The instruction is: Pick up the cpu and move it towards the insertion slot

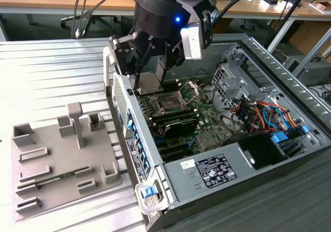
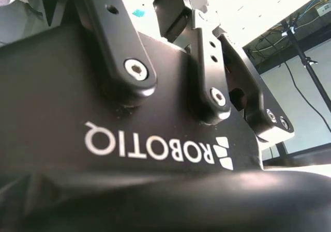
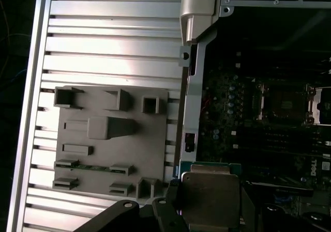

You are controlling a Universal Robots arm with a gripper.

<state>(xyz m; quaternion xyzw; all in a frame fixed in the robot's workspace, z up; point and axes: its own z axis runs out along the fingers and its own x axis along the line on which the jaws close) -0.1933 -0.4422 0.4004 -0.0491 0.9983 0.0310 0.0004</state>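
My hand (image 1: 149, 85) is clamped on the cpu (image 3: 209, 198) by its edges, holding it above the motherboard (image 1: 204, 114) near the insertion slot (image 1: 168, 104). I judge it light, rigid, fragile underneath: edges only.

A grey moulded fixture plate (image 1: 62, 165) lies flat on the ribbed metal table (image 1: 46, 72), with a thin green memory stick (image 1: 57, 178) resting in one of its slots. Just beside the plate's edge sits an open computer case (image 1: 132, 149), with coloured cables (image 1: 258, 110) bunched inside.
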